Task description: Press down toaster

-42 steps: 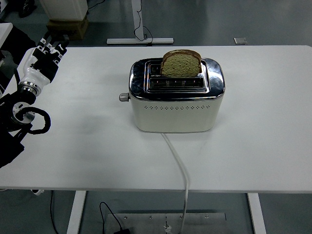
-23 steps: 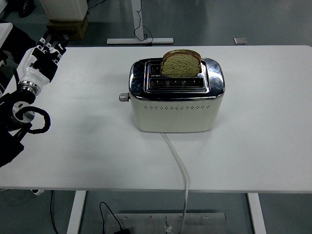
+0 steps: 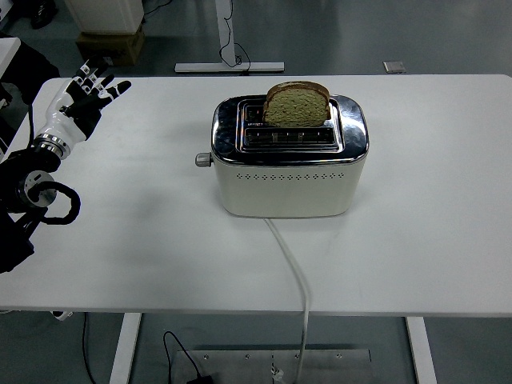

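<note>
Toaster [image 3: 290, 164] standing mid-table [image 3: 432, 240], cream-bodied with chrome top, a bread slice [image 3: 297, 105] upright in the rear slot. Lever knob [image 3: 203, 159] jutting from the toaster's left end, raised. White cord [image 3: 294, 272] trailing from the toaster's front over the near table edge. Left hand [image 3: 80, 102] well left of the toaster, beyond its knob, fingers spread, holding nothing, hovering above the table's left rim.

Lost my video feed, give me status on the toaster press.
Left hand open, at table's far left. Cream and chrome toaster lever knob untouched, brown bread slice still up. Path clear.
</note>
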`<action>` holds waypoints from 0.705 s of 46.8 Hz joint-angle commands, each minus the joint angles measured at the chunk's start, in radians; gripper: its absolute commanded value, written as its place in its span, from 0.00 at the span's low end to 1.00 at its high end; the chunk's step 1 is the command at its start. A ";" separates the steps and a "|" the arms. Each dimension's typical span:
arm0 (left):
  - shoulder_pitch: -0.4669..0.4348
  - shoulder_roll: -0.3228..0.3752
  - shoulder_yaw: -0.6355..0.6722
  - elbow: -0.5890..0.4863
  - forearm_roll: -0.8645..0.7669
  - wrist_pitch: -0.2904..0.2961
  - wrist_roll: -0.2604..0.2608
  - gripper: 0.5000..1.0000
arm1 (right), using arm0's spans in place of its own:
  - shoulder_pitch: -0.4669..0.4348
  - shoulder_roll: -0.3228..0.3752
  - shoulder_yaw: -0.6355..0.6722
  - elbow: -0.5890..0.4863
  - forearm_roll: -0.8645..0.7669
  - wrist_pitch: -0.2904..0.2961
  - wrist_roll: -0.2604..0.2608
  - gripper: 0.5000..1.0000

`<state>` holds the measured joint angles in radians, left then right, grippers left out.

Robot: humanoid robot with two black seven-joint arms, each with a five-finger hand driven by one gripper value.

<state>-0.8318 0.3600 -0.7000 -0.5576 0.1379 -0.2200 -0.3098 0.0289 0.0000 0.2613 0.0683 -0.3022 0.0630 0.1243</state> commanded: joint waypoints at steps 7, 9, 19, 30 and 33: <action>0.000 0.051 0.007 -0.018 0.104 -0.027 -0.002 1.00 | 0.000 0.000 -0.001 -0.001 0.000 0.000 0.000 1.00; 0.002 0.060 0.007 -0.028 0.133 -0.048 -0.003 1.00 | 0.000 0.000 -0.001 -0.001 0.000 0.000 0.000 1.00; 0.016 0.092 0.010 -0.053 0.249 -0.119 -0.003 1.00 | 0.000 0.000 -0.001 -0.001 0.000 0.000 0.000 1.00; 0.040 0.128 0.011 -0.136 0.400 -0.163 -0.006 1.00 | 0.000 0.000 -0.001 -0.001 0.000 0.000 0.000 1.00; 0.042 0.137 0.011 -0.160 0.434 -0.165 -0.006 1.00 | 0.000 0.000 -0.001 0.001 0.000 0.000 0.000 1.00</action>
<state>-0.7914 0.4880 -0.6885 -0.6948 0.5371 -0.3837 -0.3155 0.0291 0.0000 0.2611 0.0682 -0.3022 0.0629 0.1243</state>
